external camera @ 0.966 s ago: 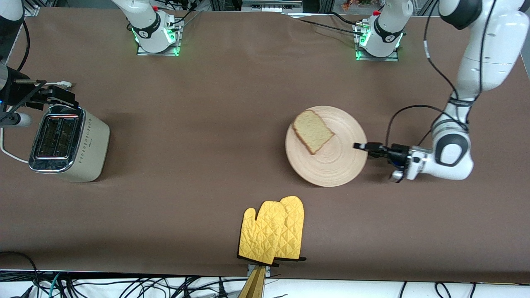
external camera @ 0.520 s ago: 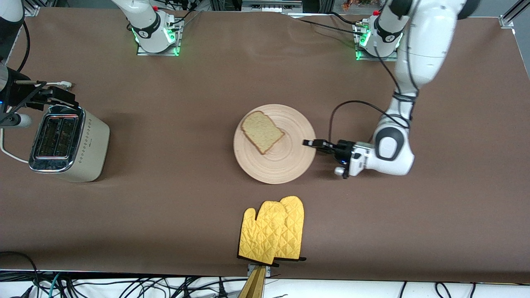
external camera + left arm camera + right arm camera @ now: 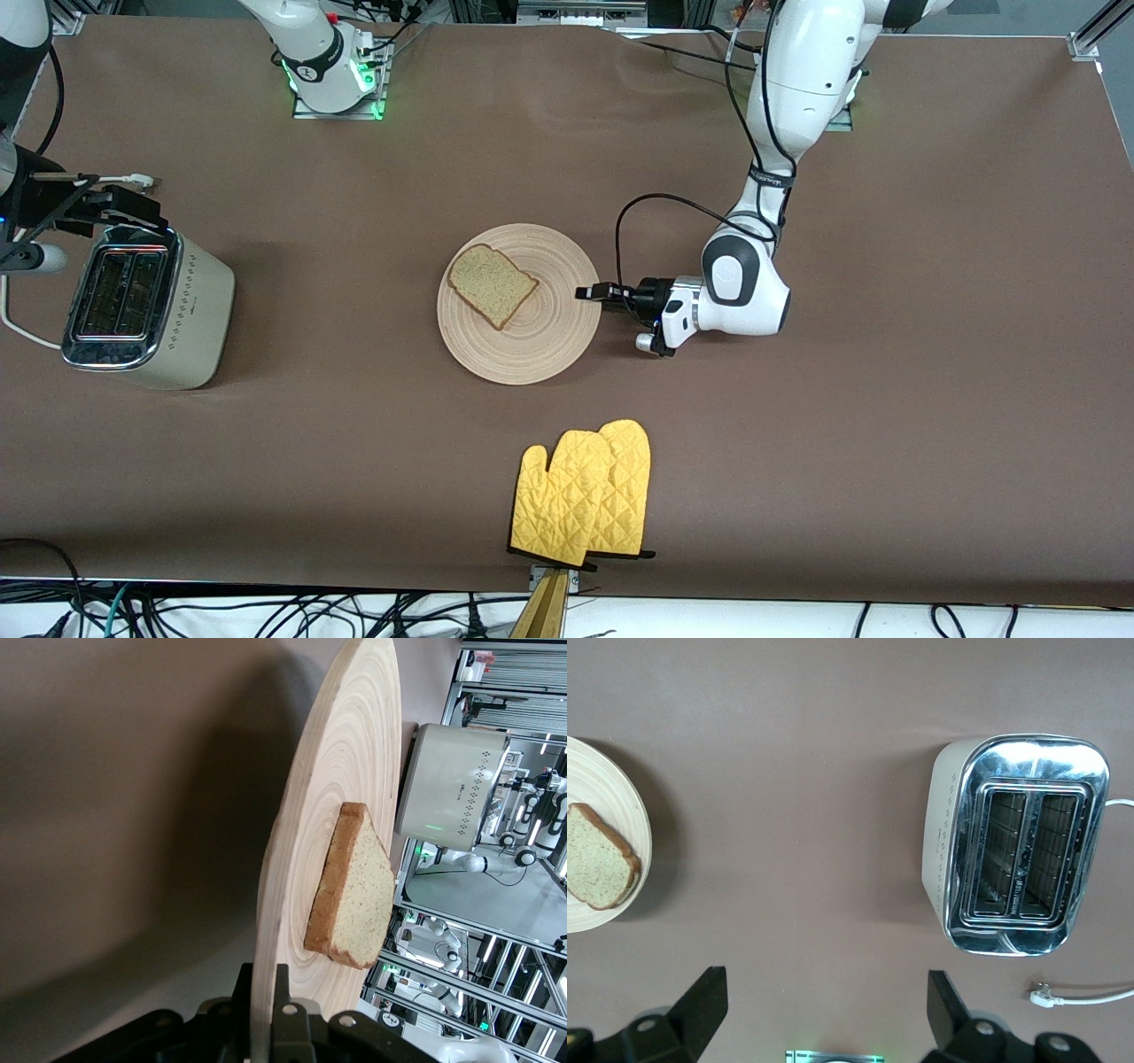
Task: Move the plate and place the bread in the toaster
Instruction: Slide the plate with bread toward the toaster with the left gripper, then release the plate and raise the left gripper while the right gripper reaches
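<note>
Bread [image 3: 493,285] lies flat on the plate [image 3: 540,346], and the plate is held low over the middle of the tabletop [image 3: 797,443], well apart from the toaster [image 3: 146,306] at the right arm's end. The left end effector [image 3: 586,292] is pressed together on the plate's rim at the edge toward the left arm's end; its wrist view shows the rim wedged between the two fingers.

The right end effector [image 3: 824,1014] is spread wide and empty, hovering over the tabletop just beside the toaster; that arm waits.

Judging by the layout, the plate step is under way but unfinished: the rim is gripped and a stretch of bare tabletop separates plate from toaster. Left to do: bring the plate within the right arm's reach, let go of the rim, lift the bread and drop it into a slot. Both slots look empty.

The front view gives the whole layout, including a pair of yellow oven mitts [image 3: 585,496] nearer the camera than the plate, which neither wrist view shows. The left wrist view alone shows the pinch on the rim and the bread's thickness and crust edge-on. The right wrist view looks straight down into the two slots and shows a loose plug [image 3: 1044,997] on the tabletop beside the toaster.
</note>
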`<state>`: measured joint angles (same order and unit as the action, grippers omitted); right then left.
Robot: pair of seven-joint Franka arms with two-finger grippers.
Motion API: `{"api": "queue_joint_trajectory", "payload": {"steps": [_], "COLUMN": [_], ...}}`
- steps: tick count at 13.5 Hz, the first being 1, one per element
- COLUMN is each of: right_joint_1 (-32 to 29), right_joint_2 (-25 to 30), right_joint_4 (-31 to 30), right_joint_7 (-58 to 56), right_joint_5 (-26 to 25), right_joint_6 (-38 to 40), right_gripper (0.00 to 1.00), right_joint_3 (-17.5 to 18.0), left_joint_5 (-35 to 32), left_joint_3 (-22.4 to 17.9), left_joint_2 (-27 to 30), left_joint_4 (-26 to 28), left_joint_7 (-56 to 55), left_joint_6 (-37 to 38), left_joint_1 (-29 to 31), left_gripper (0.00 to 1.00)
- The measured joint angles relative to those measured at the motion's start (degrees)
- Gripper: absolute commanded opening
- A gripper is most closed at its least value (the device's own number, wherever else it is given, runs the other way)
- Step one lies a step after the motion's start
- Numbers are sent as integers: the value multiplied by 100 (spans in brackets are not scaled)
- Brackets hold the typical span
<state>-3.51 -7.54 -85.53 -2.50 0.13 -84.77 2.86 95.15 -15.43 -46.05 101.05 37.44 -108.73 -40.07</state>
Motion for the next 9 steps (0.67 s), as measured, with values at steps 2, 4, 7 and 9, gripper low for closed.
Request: {"api": "queue_joint_trajectory", "payload": {"steps": [2, 4, 7, 9], "right_joint_1": [0, 0, -1, -5], "right_joint_2": [0, 0, 0, -1], "right_joint_4": [0, 0, 0, 0], "right_joint_7": [0, 0, 0, 0], "right_joint_5": [0, 0, 0, 0], "right_joint_6": [0, 0, 0, -1], "right_gripper": [100, 100, 100, 100], "right_joint_3": [0, 0, 0, -1], "left_joint_5": [1, 3, 41, 54], "left_joint_3": [-47, -73, -73, -73], "left_joint_2": [-49, -71, -75, -75], "left_joint_4": [0, 0, -1, -1], "left_joint_7": [-2, -10, -10, -10], "left_joint_6": [-38, -105, -131, -135], "left_joint_1": [4, 5, 4, 5], "left_gripper": [0, 0, 32, 54]}}
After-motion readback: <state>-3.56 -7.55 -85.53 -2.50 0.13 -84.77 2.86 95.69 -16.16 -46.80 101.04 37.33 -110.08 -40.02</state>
